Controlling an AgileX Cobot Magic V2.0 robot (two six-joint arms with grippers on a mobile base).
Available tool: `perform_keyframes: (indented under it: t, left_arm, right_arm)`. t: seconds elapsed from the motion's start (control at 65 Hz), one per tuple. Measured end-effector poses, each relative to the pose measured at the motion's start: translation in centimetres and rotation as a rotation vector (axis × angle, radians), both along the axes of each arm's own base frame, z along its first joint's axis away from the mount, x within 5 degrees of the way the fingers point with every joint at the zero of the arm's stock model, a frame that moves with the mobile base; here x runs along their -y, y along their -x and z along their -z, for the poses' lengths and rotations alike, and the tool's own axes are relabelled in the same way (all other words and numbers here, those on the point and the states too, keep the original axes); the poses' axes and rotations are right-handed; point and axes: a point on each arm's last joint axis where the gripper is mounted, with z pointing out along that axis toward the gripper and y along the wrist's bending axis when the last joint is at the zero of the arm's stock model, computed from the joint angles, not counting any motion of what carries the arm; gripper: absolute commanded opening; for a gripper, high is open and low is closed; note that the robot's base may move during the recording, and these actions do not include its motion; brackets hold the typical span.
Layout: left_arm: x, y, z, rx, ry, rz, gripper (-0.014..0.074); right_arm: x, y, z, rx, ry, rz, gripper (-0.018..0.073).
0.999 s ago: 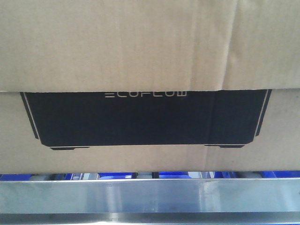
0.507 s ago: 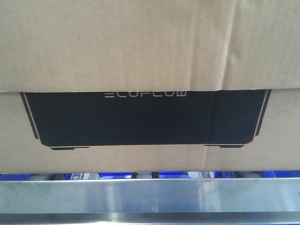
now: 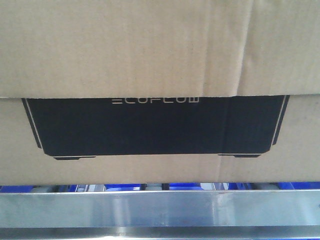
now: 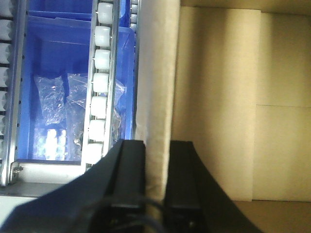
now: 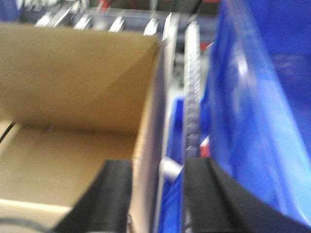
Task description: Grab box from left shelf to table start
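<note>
The brown cardboard box [image 3: 150, 50], with its black panel and pale ECOFLOW lettering, fills the front view and sits on the left shelf behind the steel front rail [image 3: 160, 210]. In the left wrist view, my left gripper [image 4: 156, 148] is shut on the box's left wall [image 4: 156, 73], one finger inside and one outside. My right gripper [image 5: 158, 165] straddles the box's right wall [image 5: 150, 111] in the blurred right wrist view. It is open: the inner finger [image 5: 116, 189] lies against the wall and the outer finger [image 5: 197, 189] stands apart from it. The table is out of view.
White rollers [image 4: 99, 82] of the shelf run along the box's left side, beside a blue bin [image 4: 53, 63] holding clear plastic bags. A roller track [image 5: 192, 97] and a large blue bin [image 5: 262, 97] stand close to the box's right side. Blue parts [image 3: 125, 187] show under the box.
</note>
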Motion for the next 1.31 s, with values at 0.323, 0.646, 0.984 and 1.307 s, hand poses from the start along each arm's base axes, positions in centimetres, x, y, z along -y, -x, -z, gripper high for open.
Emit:
perform_keyframes:
  t: [0.323, 0.646, 0.984, 1.307]
  left_arm:
    - [0.0, 0.0, 0.0, -0.001, 0.002, 0.000, -0.0102]
    - [0.0, 0.0, 0.0, -0.001, 0.002, 0.000, -0.0102]
    - [0.0, 0.0, 0.0, -0.001, 0.002, 0.000, -0.0102]
    - [0.0, 0.0, 0.0, -0.001, 0.002, 0.000, -0.0102]
  right_arm:
    - [-1.0, -6.2, -3.0, -0.305, -0.115, 0.070, 0.0437]
    - [-1.5, -11.9, -2.3, -0.484, -0.034, 0.115, 0.0437]
    - [-2.0, -14.9, -0.1, -0.588, -0.019, 0.114, 0.0436]
    - [-2.6, -16.1, 0.8, -0.620, -0.050, 0.093, 0.0436]
